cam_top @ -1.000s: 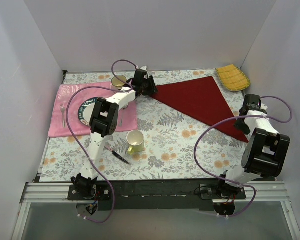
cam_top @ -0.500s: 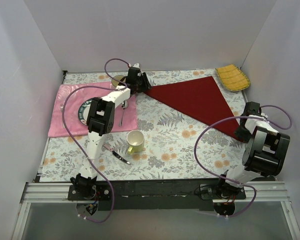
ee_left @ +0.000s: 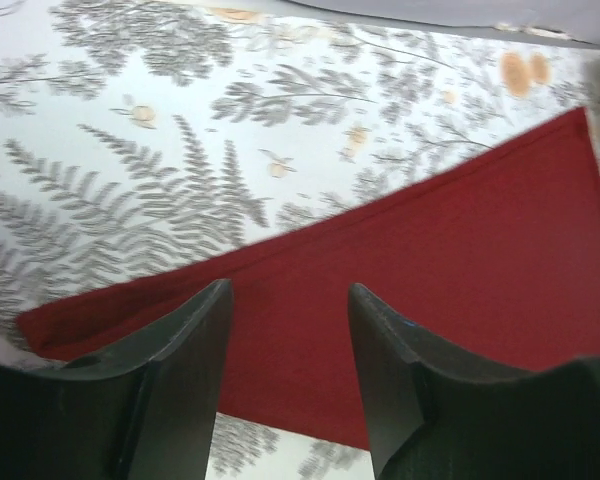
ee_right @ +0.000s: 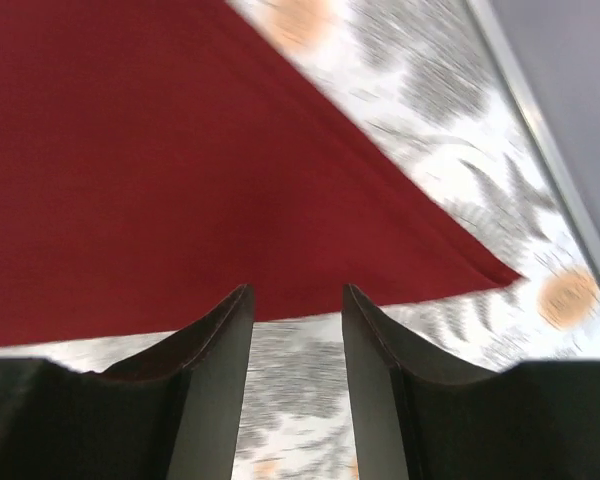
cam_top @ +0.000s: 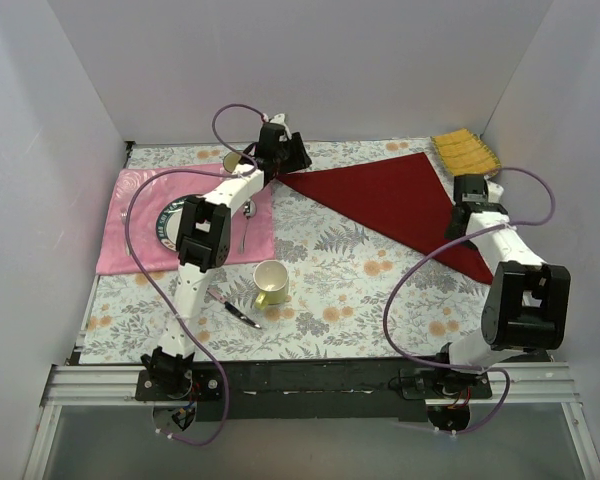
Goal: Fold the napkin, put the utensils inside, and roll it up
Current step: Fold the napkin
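Napkin (cam_top: 395,200): dark red, lying flat as a triangle at the far right of the floral table cover (cam_top: 350,290), with a doubled edge showing at its left corner; judged folded once on the diagonal. Left gripper (ee_left: 287,300): above that left corner, jaws partly apart, nothing between them. Right gripper (ee_right: 297,295): over the napkin's right-hand edge, jaws likewise partly apart and empty. Knife (cam_top: 238,312): black-handled, front left, just beside the yellow mug (cam_top: 270,283), well apart from the napkin. Outstanding, by judgement: any further fold, utensils laid inside, rolling
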